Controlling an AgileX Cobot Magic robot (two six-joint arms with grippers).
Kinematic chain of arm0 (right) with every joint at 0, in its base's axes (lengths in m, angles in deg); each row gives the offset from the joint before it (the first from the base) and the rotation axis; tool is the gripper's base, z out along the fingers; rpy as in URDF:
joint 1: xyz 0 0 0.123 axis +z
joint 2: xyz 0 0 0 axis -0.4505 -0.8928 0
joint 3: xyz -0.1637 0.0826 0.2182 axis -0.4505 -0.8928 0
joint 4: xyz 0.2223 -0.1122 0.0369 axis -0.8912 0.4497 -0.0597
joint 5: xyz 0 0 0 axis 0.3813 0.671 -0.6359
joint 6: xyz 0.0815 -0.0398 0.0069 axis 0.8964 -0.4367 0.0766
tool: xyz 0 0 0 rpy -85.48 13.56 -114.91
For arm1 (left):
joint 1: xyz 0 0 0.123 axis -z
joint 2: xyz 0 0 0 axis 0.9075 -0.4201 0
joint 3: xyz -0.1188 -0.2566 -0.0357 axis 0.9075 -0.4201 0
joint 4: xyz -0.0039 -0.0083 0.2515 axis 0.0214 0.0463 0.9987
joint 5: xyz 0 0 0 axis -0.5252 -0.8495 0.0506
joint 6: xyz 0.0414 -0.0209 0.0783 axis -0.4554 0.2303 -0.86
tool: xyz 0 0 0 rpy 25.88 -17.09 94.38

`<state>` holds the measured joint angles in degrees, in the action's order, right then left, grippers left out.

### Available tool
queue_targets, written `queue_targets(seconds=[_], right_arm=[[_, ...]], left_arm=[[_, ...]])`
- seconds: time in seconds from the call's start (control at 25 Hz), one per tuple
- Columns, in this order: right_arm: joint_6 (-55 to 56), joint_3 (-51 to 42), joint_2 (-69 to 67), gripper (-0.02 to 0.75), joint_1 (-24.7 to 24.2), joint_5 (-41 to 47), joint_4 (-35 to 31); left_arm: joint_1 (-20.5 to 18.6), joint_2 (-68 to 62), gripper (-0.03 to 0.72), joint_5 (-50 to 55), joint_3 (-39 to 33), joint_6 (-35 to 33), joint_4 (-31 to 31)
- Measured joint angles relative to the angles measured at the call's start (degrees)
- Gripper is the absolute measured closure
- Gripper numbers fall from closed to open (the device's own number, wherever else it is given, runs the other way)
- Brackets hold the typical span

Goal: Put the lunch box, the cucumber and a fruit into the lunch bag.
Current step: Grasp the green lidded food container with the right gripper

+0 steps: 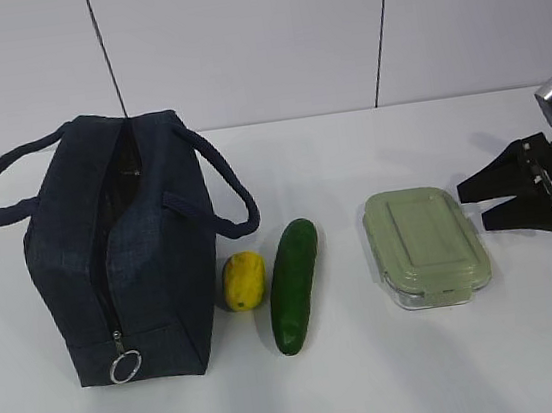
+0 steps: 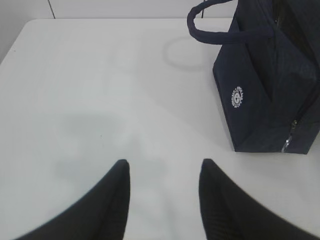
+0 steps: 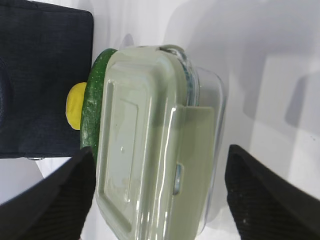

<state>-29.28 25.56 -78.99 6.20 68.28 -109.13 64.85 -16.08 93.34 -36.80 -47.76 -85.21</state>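
Smooth matte white tabletop (image 1: 377, 375) is seen filling the lower two thirds of the exterior view, 3 through 9 o'clock. Pale grey-white panelled wall (image 1: 255, 38) is seen behind it, 10 to 2 o'clock. Two thin dark seams (image 1: 104, 51) are set in that wall, at 11 and 1 o'clock, both slightly tilted. Lighting is diffuse and even; only soft, faint shadows are cast on the table.

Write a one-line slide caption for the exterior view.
Open right gripper faces the lunch box; cucumber and fruit lie beside the unzipped lunch bag.

bag (image 1: 126, 255), fruit (image 1: 244, 280), cucumber (image 1: 296, 285), lunch box (image 1: 426, 245) in row
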Motion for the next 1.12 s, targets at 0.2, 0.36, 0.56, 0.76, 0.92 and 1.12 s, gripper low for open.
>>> queue_targets(seconds=[0.2, 0.36, 0.56, 0.76, 0.92, 1.12], right_arm=[[0.0, 0.0, 0.0, 0.15, 0.0, 0.0, 0.0], [0.0, 0.0, 0.0, 0.15, 0.0, 0.0, 0.1], [-0.1, 0.0, 0.0, 0.15, 0.2, 0.0, 0.5], [-0.1, 0.0, 0.0, 0.15, 1.4, 0.0, 0.9], [-0.1, 0.0, 0.0, 0.15, 1.7, 0.0, 1.0], [-0.1, 0.0, -0.1, 0.15, 1.7, 0.0, 1.1]], left_arm=[[0.0, -4.8, 0.363, 0.4, 2.1, 0.0, -0.3], [0.0, -11.1, 0.363, 0.4, 3.6, 0.0, -1.1], [0.0, -15.8, 0.363, 0.2, 6.2, 0.0, -1.3], [0.0, -16.7, 0.363, 0.1, 6.7, 0.0, -1.4], [0.0, -16.7, 0.363, 0.1, 6.7, 0.0, -2.0], [0.0, -16.7, 0.363, 0.1, 6.7, 0.0, -2.5]])
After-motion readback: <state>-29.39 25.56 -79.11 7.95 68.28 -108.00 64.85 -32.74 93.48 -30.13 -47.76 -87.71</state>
